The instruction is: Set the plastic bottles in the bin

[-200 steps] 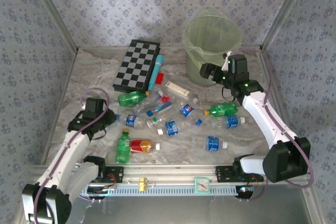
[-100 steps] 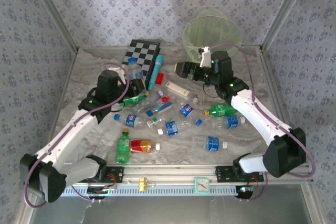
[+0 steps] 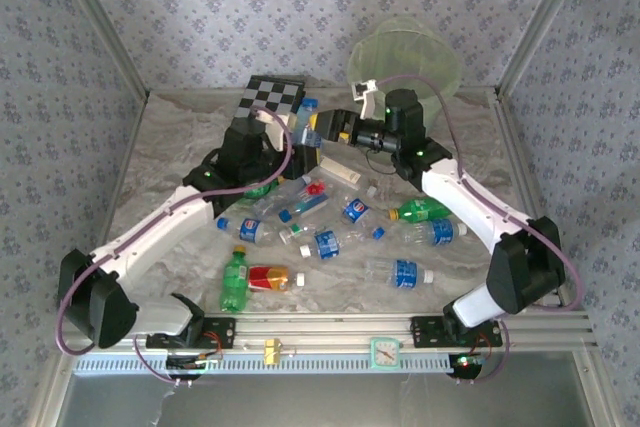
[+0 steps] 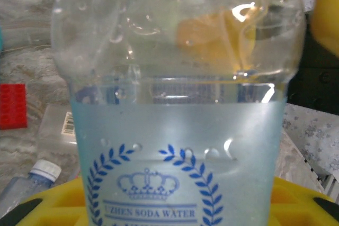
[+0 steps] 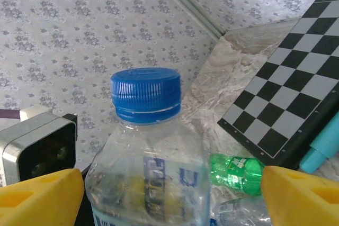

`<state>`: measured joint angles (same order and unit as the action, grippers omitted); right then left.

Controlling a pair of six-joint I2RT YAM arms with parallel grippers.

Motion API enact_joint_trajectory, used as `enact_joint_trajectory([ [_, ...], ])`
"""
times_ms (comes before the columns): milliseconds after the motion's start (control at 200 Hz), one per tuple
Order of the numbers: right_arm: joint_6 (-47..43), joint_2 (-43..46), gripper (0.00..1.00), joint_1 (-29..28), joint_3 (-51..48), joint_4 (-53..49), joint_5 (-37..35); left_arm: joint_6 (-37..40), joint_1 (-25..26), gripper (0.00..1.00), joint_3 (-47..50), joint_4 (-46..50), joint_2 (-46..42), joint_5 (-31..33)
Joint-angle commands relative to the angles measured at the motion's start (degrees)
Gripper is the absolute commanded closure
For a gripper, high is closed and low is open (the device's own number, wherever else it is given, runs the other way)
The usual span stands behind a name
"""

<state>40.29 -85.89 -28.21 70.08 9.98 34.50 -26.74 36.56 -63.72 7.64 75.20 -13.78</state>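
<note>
A clear plastic bottle [image 3: 304, 119] with a blue cap [image 5: 145, 95] stands upright in the air in front of the checkerboard. My left gripper [image 3: 291, 137] is shut on its lower body, and its blue crown label [image 4: 159, 183] sits right before the left wrist camera. My right gripper [image 3: 334, 128] faces it from the right, open. The right gripper's yellow fingertips [image 5: 39, 194] flank the bottle's shoulder, and a gap shows on the right-hand side. The pale-green bin [image 3: 405, 59] stands at the far right. Several more plastic bottles [image 3: 405, 272] lie on the table.
The checkerboard [image 3: 272, 95] lies at the back, with a cyan tube [image 5: 323, 146] along its edge. A red block [image 4: 11, 105] and a green bottle [image 5: 235, 173] lie below the raised bottle. Green [image 3: 237, 280] and red-yellow labelled [image 3: 268, 277] bottles lie near the front rail.
My left arm has lifted the clear bottle and carried it back and to the right. My right gripper has swung left from the bin to flank the bottle, its fingers narrowing.
</note>
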Motion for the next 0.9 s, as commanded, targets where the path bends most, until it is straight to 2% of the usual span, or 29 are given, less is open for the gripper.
enact_joint_trajectory([
  [0,1.10,-1.01,0.13,-0.60,1.64,3.16,3.39,2.12,0.77,0.60,-3.25,-2.91,1.61,-2.02],
  [215,-0.02,-1.69,0.16,-0.64,1.47,2.03,2.60,3.10,2.38,0.60,-5.11,-2.32,3.33,-2.53],
  [350,-0.04,-2.35,0.26,-0.71,1.28,1.67,2.15,3.06,2.53,0.59,-5.18,-1.94,3.16,-2.33],
  [425,-0.04,-2.63,0.36,-0.62,1.31,1.54,2.10,2.91,2.60,0.57,-5.02,-1.93,2.98,-2.26],
  [480,-0.04,-2.75,0.41,-0.53,1.37,1.54,2.15,2.75,2.62,0.52,-5.00,-1.93,2.85,-2.15],
  [580,-0.33,-2.53,0.44,0.01,1.59,0.77,1.63,2.31,2.56,0.31,-4.70,-1.84,2.47,-1.00],
  [655,-1.63,-2.12,0.45,0.95,2.51,-1.57,0.85,2.13,2.56,0.20,-4.10,-1.84,1.65,0.66],
  [795,-7.83,-1.18,0.45,3.38,6.95,-10.24,-2.03,2.23,2.40,0.13,-1.96,-2.01,-1.09,5.75],
  [900,-11.44,-1.10,0.46,6.25,11.99,-15.05,-3.63,0.35,1.46,0.07,0.09,-1.14,-3.00,12.26],
])
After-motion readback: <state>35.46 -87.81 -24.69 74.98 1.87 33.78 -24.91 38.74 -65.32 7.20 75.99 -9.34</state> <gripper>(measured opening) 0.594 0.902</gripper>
